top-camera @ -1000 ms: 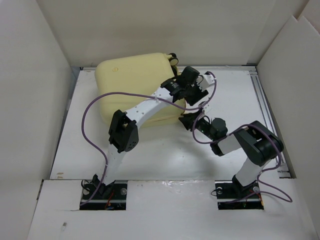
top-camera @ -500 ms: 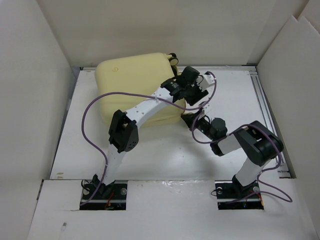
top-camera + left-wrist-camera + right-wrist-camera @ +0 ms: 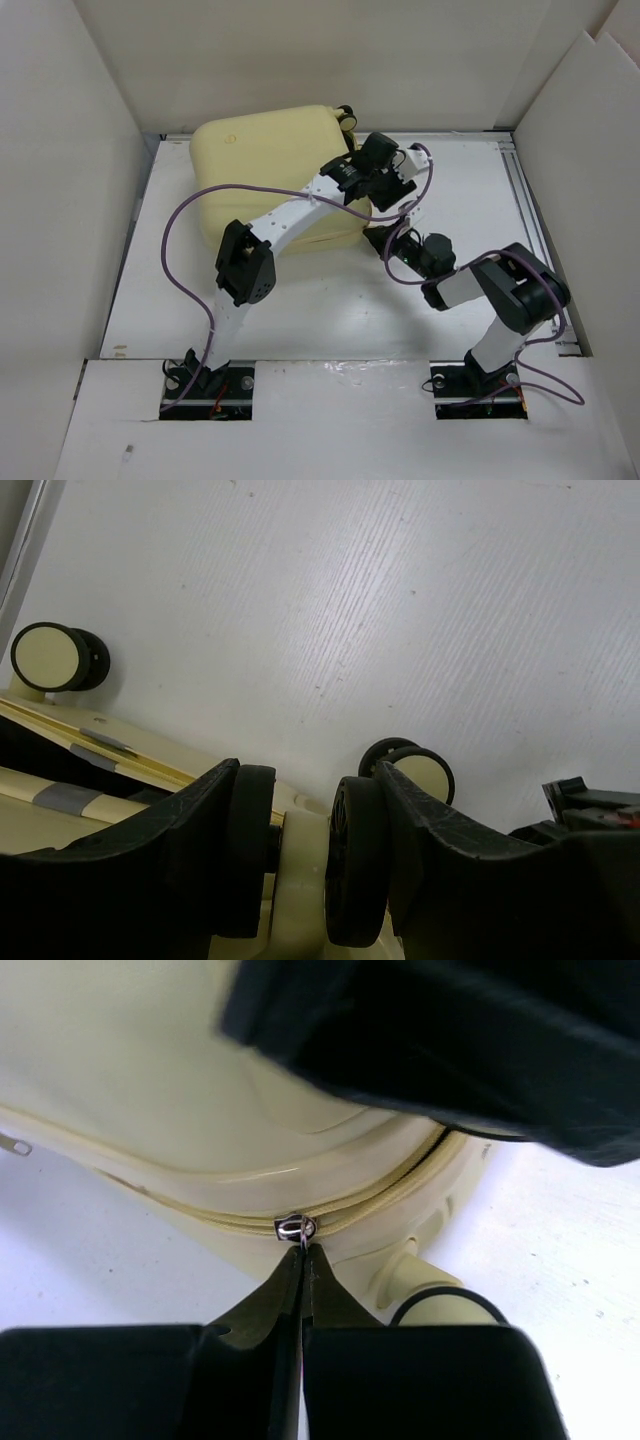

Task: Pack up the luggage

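On my overhead feed both arms share one build. The left arm's long white plastic-shelled link (image 3: 290,213) meets a boxy black joint housing (image 3: 247,268). The right arm's shorter white link (image 3: 462,288) meets a rounded black elbow block (image 3: 527,290). A thin purple cable (image 3: 178,222) loops loose beside the left arm, and a second purple cable (image 3: 560,390) trails at the right arm's foot. Each arm rises from a black base plate (image 3: 205,385) with small red specks of wiring. On the wrist feeds, the left tool (image 3: 305,780) has broad matte black fingers (image 3: 450,845) marked with fine scuff lines. The right tool (image 3: 303,1252) has black fingers tapering to thin wedge tips.
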Robot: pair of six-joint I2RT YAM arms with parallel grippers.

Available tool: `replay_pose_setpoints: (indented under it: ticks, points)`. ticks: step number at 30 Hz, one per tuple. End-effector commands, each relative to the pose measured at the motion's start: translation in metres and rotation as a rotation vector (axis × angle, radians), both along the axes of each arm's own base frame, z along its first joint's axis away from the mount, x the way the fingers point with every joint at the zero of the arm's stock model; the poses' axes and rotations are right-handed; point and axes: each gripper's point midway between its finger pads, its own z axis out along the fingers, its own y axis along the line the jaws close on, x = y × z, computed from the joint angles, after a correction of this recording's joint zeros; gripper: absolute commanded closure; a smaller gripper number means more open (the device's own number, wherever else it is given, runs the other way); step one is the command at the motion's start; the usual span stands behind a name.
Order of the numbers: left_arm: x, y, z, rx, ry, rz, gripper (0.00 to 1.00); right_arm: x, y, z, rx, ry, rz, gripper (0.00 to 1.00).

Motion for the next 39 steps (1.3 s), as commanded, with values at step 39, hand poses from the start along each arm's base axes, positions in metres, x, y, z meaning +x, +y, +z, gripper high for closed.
replay_pose_setpoints:
  ticks: [39]
  points:
    - [-0.278, 0.174, -0.009, 0.386, 0.194, -0.755, 1.0, 0.073, -0.059, 0.01, 0.005, 0.135, -0.278, 1.0]
